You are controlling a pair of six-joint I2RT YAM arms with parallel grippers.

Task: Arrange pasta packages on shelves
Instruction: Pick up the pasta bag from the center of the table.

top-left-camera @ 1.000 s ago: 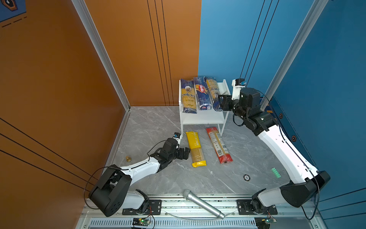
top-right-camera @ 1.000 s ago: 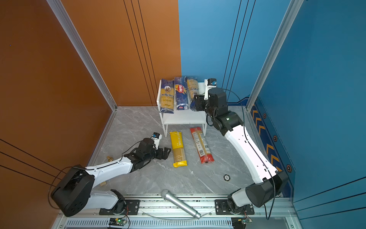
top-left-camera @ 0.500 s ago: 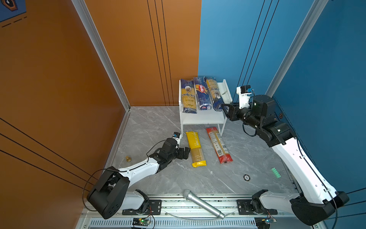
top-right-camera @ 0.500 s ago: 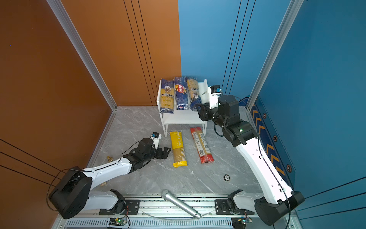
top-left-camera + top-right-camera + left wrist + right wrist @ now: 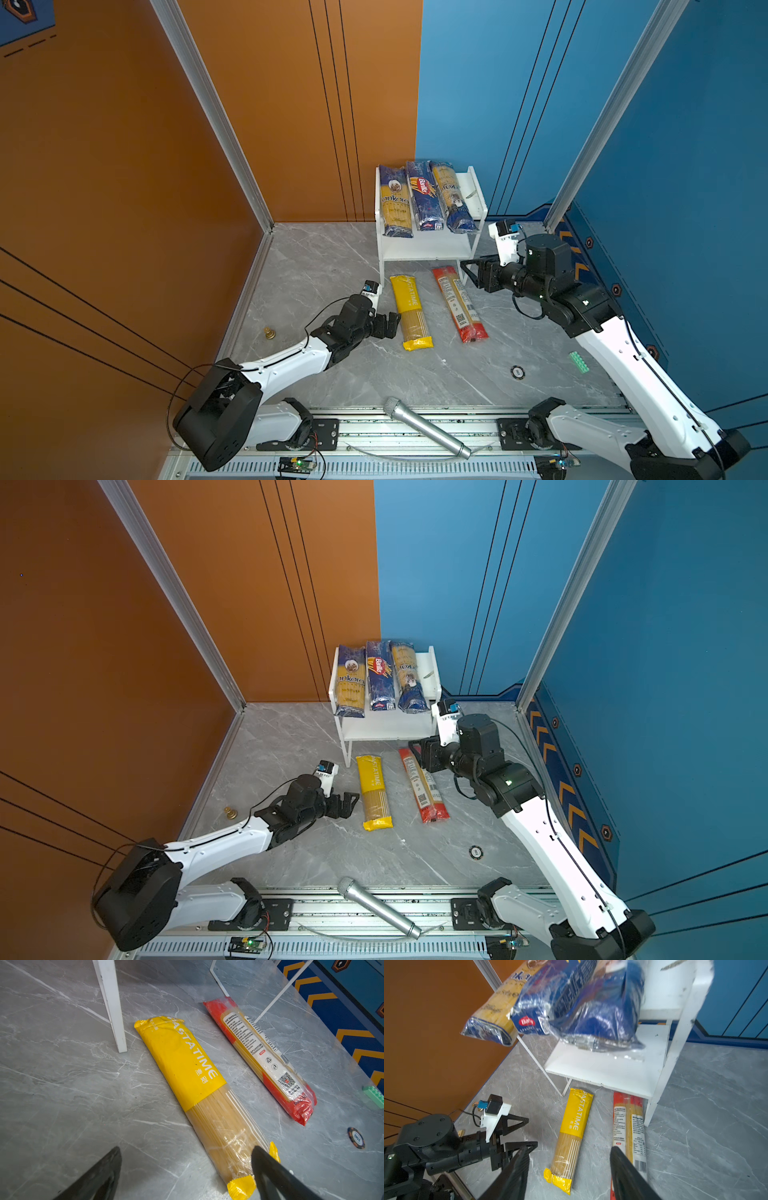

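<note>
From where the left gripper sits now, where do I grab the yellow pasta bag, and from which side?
Grip the yellow bag across its narrow width near mid-length, probably dropping from above with the open left gripper beside it. It lies flat on the table, so only its long edges offer purchase; mid-length should balance it.

A silver microphone [image 5: 428, 428], poker chip [image 5: 516, 372], green toy brick [image 5: 579, 362] and small brass piece [image 5: 269, 333] lie well apart.

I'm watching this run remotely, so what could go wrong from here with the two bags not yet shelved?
The Barilla bag and its neighbours overhang the top shelf's front; the right gripper, close by, might knock them off. The red bag has one end under the rack beside a leg; lifting may snag it.
</note>
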